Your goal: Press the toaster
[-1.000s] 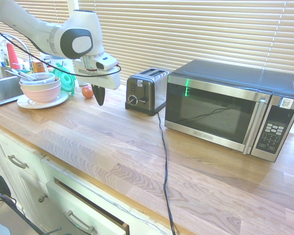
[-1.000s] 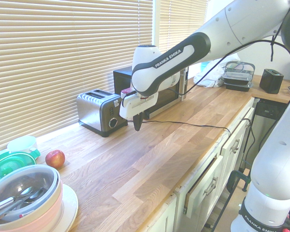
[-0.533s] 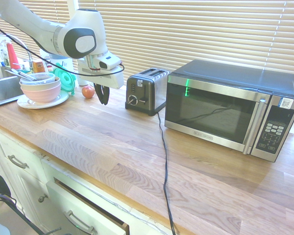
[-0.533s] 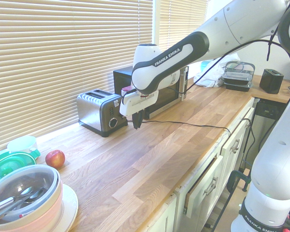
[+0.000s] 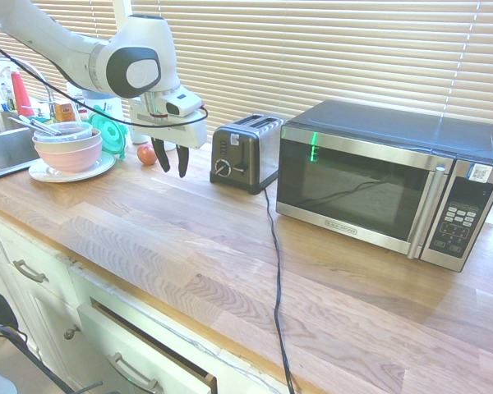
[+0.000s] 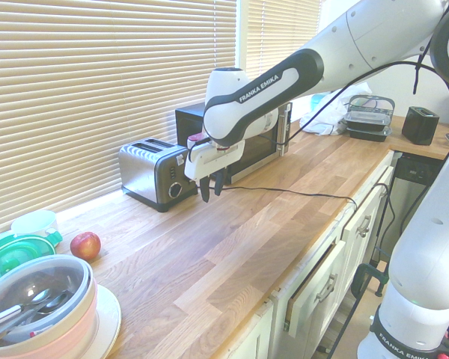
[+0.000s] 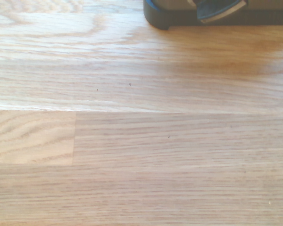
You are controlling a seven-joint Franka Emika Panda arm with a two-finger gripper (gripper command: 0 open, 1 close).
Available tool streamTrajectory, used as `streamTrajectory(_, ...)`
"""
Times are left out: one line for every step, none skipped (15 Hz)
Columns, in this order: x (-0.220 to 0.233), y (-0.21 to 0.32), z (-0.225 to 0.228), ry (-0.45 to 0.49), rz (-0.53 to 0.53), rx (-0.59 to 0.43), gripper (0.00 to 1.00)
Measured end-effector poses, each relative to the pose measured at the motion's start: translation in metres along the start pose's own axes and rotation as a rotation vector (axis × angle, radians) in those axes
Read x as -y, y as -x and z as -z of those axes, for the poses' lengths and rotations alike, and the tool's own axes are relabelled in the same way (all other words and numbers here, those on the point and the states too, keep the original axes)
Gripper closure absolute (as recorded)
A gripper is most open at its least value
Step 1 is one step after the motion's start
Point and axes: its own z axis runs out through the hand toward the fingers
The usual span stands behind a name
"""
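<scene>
The microwave (image 5: 386, 185) stood just beside the toaster (image 5: 246, 152), the gripper (image 5: 172, 162) hanging near the toaster's knobbed end, fingers parted, empty. Spread fingers could straddle the lever and slip off. Only the wrist view showed the toaster's base (image 7: 217, 12) edging the countertop (image 7: 141, 141).

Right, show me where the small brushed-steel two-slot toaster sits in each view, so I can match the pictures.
First exterior view: the brushed-steel two-slot toaster stands centre, against the blinds, just left of the large steel-and-black microwave.
Second exterior view: toaster left of centre, the microwave behind the arm to its right.
Wrist view: only its black base shows at the top edge.
Shared landmark: the wooden countertop.
</scene>
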Motion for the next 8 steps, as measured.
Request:
streamTrajectory(0.0006, 0.0006, 0.0, 0.0, 0.002, 0.0, 0.0)
streamTrajectory(0.0009, 0.0009, 0.0, 0.0, 0.003, 0.001, 0.0)
streamTrajectory(0.0011, 0.0011, -0.0001, 0.0, 0.003, 0.001, 0.0)
streamTrajectory(0.001, 0.001, 0.0, 0.0, 0.003, 0.001, 0.0)
streamTrajectory(0.0006, 0.0006, 0.0, 0.0, 0.002, 0.001, 0.0)
streamTrajectory(0.0003, 0.0003, -0.0003, 0.0, 0.001, 0.001, 0.0)
streamTrajectory(-0.0003, -0.0002, -0.0006, 0.001, -0.001, 0.002, 0.0)
streamTrajectory(-0.0011, -0.0009, -0.0008, 0.001, -0.003, 0.002, 0.0)
